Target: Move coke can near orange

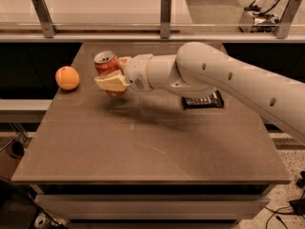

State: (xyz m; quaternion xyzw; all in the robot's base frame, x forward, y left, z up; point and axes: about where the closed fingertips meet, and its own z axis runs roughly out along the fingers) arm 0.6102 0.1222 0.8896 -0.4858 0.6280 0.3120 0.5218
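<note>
The coke can (105, 64) is a red-orange cylinder with a silver top; the dark mouth opening and pull tab show on the lid, which faces up and slightly toward the camera. Pale lettering on its side is mostly covered. The can leans a little, its top tipped to the left. It sits at the far left part of the bench (143, 151), and its base seems to hang just above the brown surface, with a soft shadow below and to the right of it.

The end effector (111, 72) is clamped around the can's middle. Its cream-coloured fingers (110, 82) press on it from two sides: one crosses the near side of the can, while the other shows behind the can's right shoulder. The thick white arm (228, 80) reaches in from the right edge of the view and narrows to a rounded wrist just right of the can.

The orange (67, 78) is small, round and smooth, lower than the can. It rests on the bench close to the far left edge, to the left of the can, near it but apart, with a strip of bare bench between them.

A flat dark snack bar (204, 101) lies on the bench right of centre, partly hidden under the arm and well apart from the can.
</note>
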